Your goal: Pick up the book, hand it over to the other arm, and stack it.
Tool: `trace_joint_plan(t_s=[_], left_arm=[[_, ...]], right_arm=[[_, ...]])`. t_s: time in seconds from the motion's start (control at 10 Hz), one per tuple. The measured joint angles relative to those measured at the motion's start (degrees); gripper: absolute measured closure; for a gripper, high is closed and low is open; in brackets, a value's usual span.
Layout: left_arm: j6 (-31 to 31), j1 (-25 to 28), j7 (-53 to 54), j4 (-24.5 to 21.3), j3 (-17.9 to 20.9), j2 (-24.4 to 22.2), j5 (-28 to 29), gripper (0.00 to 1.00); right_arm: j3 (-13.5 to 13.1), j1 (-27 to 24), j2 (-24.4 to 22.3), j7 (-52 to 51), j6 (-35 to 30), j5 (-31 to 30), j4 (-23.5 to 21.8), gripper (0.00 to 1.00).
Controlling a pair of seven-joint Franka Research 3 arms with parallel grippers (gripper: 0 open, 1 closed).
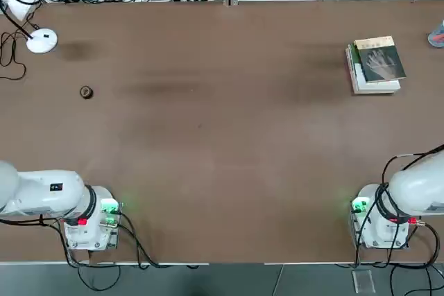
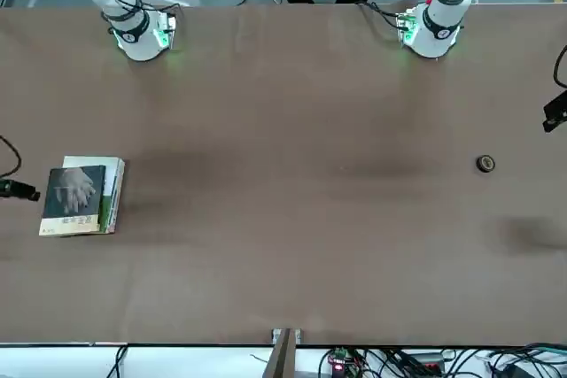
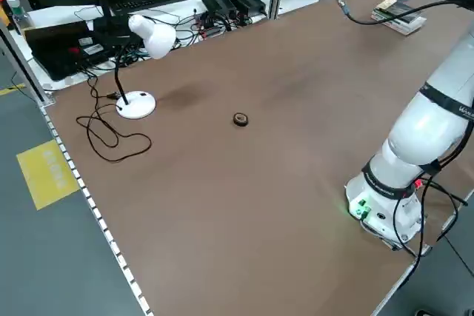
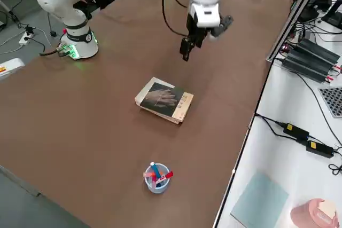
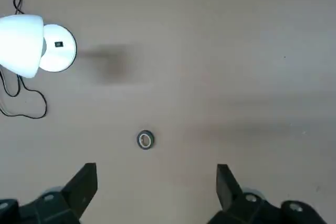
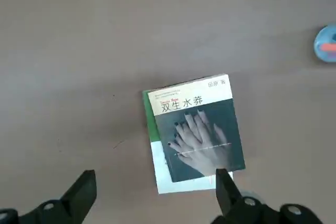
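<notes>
The book, dark-covered with a pale hand and a tan strip, lies flat on top of a thicker green-and-white book at the table's far right. It also shows in the front view and the right side view. My right gripper hangs open well above the table, with the book below it and nothing between its fingers. In the right side view this gripper is apart from the book. My left gripper is open and empty, high over the table's left part.
A small dark ring lies on the left part of the table, below the left gripper. A white desk lamp stands at the far left corner. A cup of pens stands near the books. Cables and equipment line the far edge.
</notes>
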Motion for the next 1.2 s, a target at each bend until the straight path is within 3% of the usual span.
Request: trace_joint_plan(t_s=[0.3,0.7,1.2], left_arm=[[-0.02,0.00,0.00,0.00,0.00,0.02,0.00,0.00],[-0.05,0.00,0.00,0.00,0.00,0.05,0.00,0.00],[-0.07,-0.01,0.00,0.00,-0.02,0.10,0.00,0.00]], right_arm=[[0.00,3.32,-2.78,2.31,-0.04,-2.89,-0.79,0.00],[-0.15,3.57,-3.93,2.31,0.61,-4.39,-0.96,0.00],[0.05,4.42,-9.45,1.25,-2.58,-4.47,-0.85,0.00]])
